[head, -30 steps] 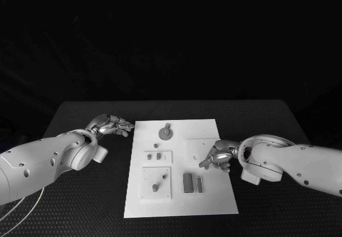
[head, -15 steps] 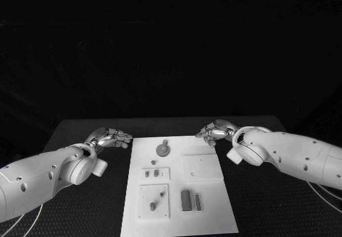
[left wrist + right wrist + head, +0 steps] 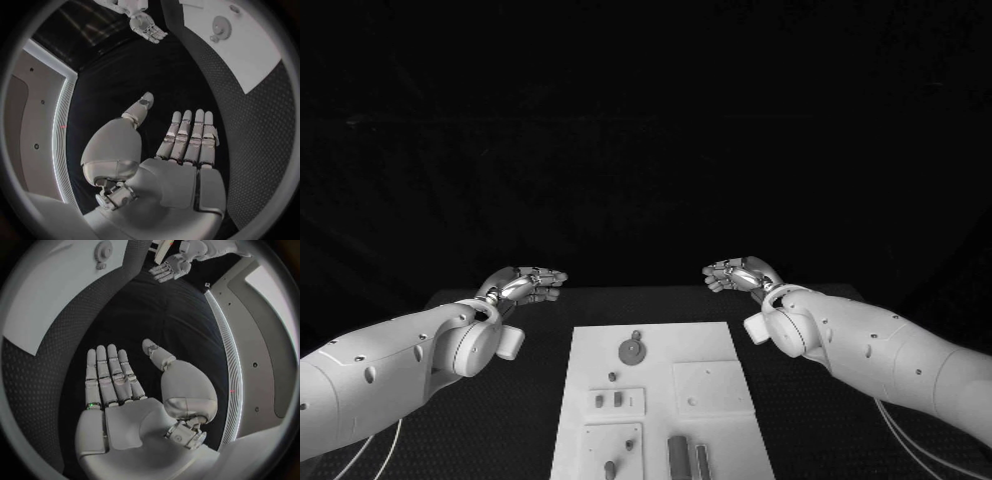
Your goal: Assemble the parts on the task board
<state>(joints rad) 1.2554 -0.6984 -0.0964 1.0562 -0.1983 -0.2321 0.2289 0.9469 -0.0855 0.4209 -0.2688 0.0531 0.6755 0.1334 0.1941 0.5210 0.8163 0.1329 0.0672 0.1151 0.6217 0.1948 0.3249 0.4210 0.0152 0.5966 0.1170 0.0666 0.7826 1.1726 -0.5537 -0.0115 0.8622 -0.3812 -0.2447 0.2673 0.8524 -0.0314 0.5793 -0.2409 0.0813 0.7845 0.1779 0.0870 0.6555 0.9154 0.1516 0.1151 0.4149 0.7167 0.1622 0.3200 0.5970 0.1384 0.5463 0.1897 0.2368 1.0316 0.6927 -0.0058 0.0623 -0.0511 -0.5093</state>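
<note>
Both arms are clad in smooth white shells dotted with small dark screw holes, each ending in a rounded, bulbous wrist housing with a small white block on its side. Thin pale cables loop beneath each forearm. The left hand (image 3: 525,283) and right hand (image 3: 737,273) are silver metal, built of short segmented links. In the wrist views the fingers (image 3: 187,135) are pale silver-white segments with darker seams, the palm is a broad smooth plate, and the thumb base is a large egg-shaped shell above an exposed metal joint.
</note>
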